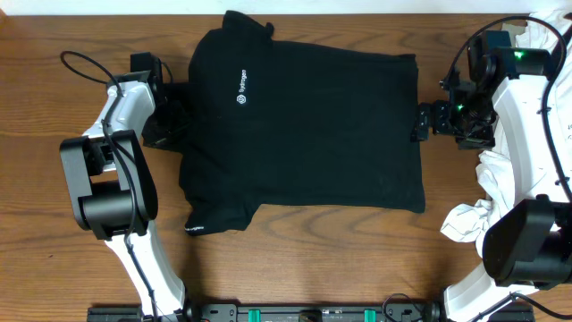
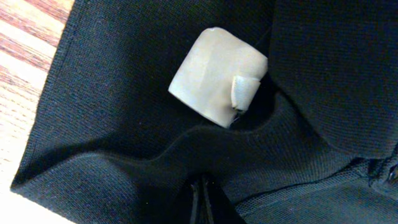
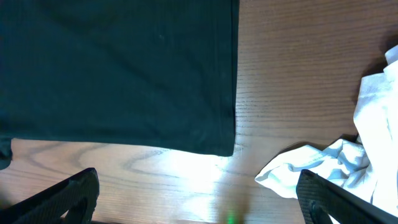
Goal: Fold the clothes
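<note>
A black T-shirt (image 1: 304,125) with a small white logo lies spread flat on the wooden table, its collar toward the left. My left gripper (image 1: 168,114) is at the shirt's left edge, by the collar. In the left wrist view its jaws (image 2: 200,202) are closed together on a fold of the black fabric (image 2: 124,93), just below a white neck label (image 2: 214,74). My right gripper (image 1: 422,121) is at the shirt's right hem. In the right wrist view it (image 3: 205,199) is wide open and empty above bare wood, with the hem (image 3: 124,81) just beyond it.
Crumpled white clothes lie along the right side (image 1: 474,219) and at the back right corner (image 1: 545,36), beside the right arm. One white piece shows in the right wrist view (image 3: 323,168), close to the right finger. The wooden table (image 1: 313,259) is bare in front of the shirt.
</note>
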### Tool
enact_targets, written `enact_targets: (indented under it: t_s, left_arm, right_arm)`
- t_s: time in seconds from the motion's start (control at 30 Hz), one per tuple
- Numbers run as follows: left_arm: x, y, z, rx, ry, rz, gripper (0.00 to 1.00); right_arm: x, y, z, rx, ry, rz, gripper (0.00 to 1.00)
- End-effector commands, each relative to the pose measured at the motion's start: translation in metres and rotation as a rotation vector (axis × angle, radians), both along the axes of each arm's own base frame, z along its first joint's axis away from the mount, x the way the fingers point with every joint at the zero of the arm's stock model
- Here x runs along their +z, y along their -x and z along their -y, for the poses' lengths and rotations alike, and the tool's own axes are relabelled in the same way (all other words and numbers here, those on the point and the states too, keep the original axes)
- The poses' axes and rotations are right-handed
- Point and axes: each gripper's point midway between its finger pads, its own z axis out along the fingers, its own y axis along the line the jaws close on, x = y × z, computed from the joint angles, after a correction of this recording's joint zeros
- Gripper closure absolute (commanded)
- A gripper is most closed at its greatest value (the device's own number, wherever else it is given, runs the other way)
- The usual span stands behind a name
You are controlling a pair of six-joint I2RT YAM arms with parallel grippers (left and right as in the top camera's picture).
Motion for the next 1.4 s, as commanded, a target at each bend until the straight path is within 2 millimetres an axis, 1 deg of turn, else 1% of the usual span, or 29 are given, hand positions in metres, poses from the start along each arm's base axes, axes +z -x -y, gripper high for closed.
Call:
enact_targets:
  t_s: [0.0, 0.03, 0.07, 0.1, 0.13, 0.17, 0.2, 0.23, 0.27, 1.0, 1.13, 1.23, 1.3, 1.37]
  left_arm:
    - [-0.040, 0.032, -0.015, 0.042, -0.054, -0.148, 0.94]
    - [-0.040, 0.032, -0.015, 0.043, -0.054, -0.148, 0.92]
    - [-0.040, 0.032, -0.015, 0.042, -0.054, -0.148, 0.87]
    - [-0.040, 0.033, -0.015, 0.041, -0.054, -0.149, 0.74]
    - [-0.040, 0.034, -0.015, 0.042, -0.053, -0.153, 0.55]
    - [-0.040, 0.034, -0.015, 0.042, -0.053, -0.156, 0.43]
    - [-0.040, 0.035, -0.015, 0.041, -0.052, -0.159, 0.21]
    - [-0.040, 0.035, -0.015, 0.041, -0.052, -0.158, 0.05]
    - [-0.040, 0.035, -0.015, 0.041, -0.052, -0.159, 0.02]
    - [-0.040, 0.035, -0.015, 0.041, -0.053, -0.157, 0.02]
    - [-0.041, 0.022, -0.017, 0.043, -0.060, -0.106, 0.02]
    - [-0.041, 0.022, -0.017, 0.044, -0.059, -0.105, 0.02]
    - [-0.040, 0.018, -0.017, 0.038, -0.062, -0.090, 0.02]
    - [-0.033, 0.015, -0.012, 0.011, -0.034, -0.077, 0.02]
  right_arm:
    - [0.004, -0.003, -0.002, 0.018, -0.003, 0.019, 0.01]
    - [0.004, -0.003, -0.002, 0.018, -0.003, 0.019, 0.01]
    - [0.004, -0.003, -0.002, 0.018, -0.003, 0.019, 0.01]
    - [0.004, -0.003, -0.002, 0.018, -0.003, 0.019, 0.01]
    - [0.004, -0.003, -0.002, 0.018, -0.003, 0.019, 0.01]
    - [0.004, -0.003, -0.002, 0.018, -0.003, 0.019, 0.01]
    - [0.004, -0.003, -0.002, 0.018, -0.003, 0.019, 0.01]
    - [0.004, -0.003, -0.002, 0.018, -0.003, 0.019, 0.01]
    - [0.004, -0.003, -0.002, 0.018, -0.003, 0.019, 0.01]
    - [0.004, -0.006, -0.001, 0.018, -0.002, 0.034, 0.01]
    - [0.004, -0.006, -0.001, 0.018, -0.002, 0.034, 0.01]
    - [0.004, -0.006, -0.001, 0.017, -0.002, 0.034, 0.01]
    - [0.004, -0.006, -0.001, 0.017, -0.002, 0.034, 0.01]
    - [0.004, -0.006, -0.001, 0.017, -0.002, 0.034, 0.01]
